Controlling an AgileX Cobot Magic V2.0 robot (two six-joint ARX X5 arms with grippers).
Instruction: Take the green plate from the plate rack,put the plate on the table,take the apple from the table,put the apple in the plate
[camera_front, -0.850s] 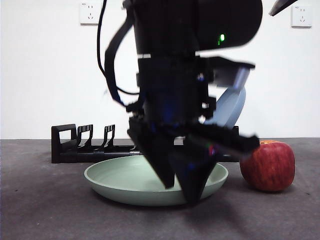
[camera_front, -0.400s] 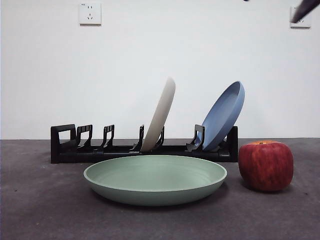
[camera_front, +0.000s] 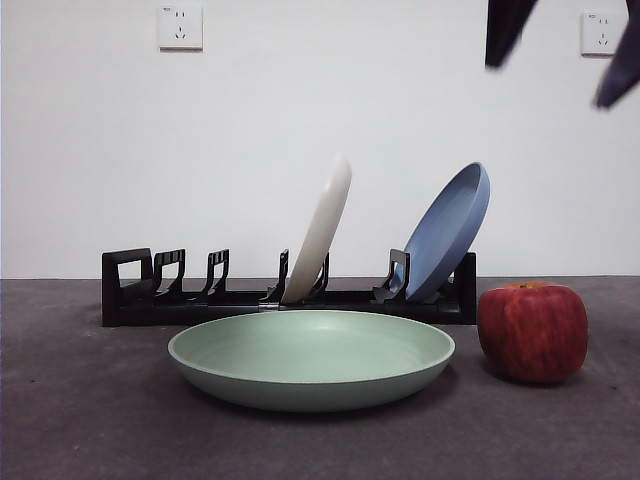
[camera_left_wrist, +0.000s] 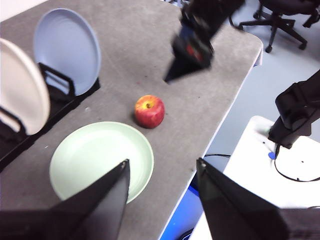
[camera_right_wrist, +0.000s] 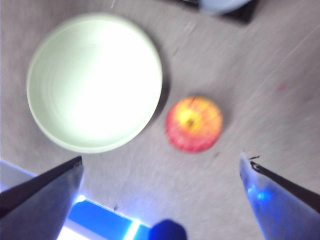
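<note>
The green plate (camera_front: 310, 360) lies flat on the table (camera_front: 80, 420) in front of the plate rack (camera_front: 130, 290). The red apple (camera_front: 532, 332) stands on the table just right of the plate, apart from it. My right gripper (camera_front: 550, 85) is open and empty; its two dark tips show at the top right of the front view, high above the apple. In the right wrist view the right gripper (camera_right_wrist: 160, 162) looks down on the apple (camera_right_wrist: 194, 123) and the plate (camera_right_wrist: 95, 82). My left gripper (camera_left_wrist: 162, 165) is open and empty, high above the plate (camera_left_wrist: 100, 162) and the apple (camera_left_wrist: 149, 111).
A cream-white plate (camera_front: 322, 230) and a blue plate (camera_front: 450, 230) stand tilted in the rack. The table's edge (camera_left_wrist: 220, 125) runs close to the apple, with floor and an office chair (camera_left_wrist: 280, 15) beyond it.
The arm that stood low over the green plate has risen out of the front view. The right gripper's tips have come down into the top right, above the apple.
</note>
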